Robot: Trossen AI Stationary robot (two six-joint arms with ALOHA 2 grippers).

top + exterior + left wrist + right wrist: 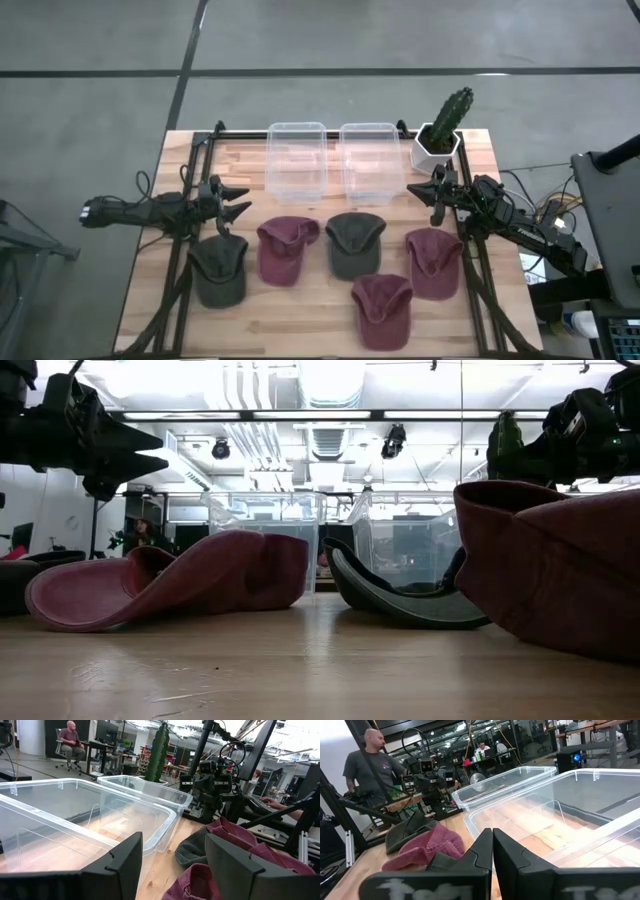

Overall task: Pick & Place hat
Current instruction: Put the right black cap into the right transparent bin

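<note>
Currently five hats (284, 249) lie on the table (300, 330) – several cropped or overlapping in the low view. Left gripper (238, 199) spread apart; right gripper (416, 189) pressed closed – both empty.

Wooden table (300, 325) with hats (284, 249), bins (297, 158), cactus (441, 128)

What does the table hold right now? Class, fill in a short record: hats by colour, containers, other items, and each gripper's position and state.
maroon hats: three; one left of centre, one at the right, one nearest the front edge
dark green hats: two; one at the left, one in the middle
containers: two clear bins, left bin and right bin, both empty
other: potted cactus at the back right
left gripper: open, above the table beside the left bin, holding nothing
right gripper: shut, empty, beside the right bin
</note>
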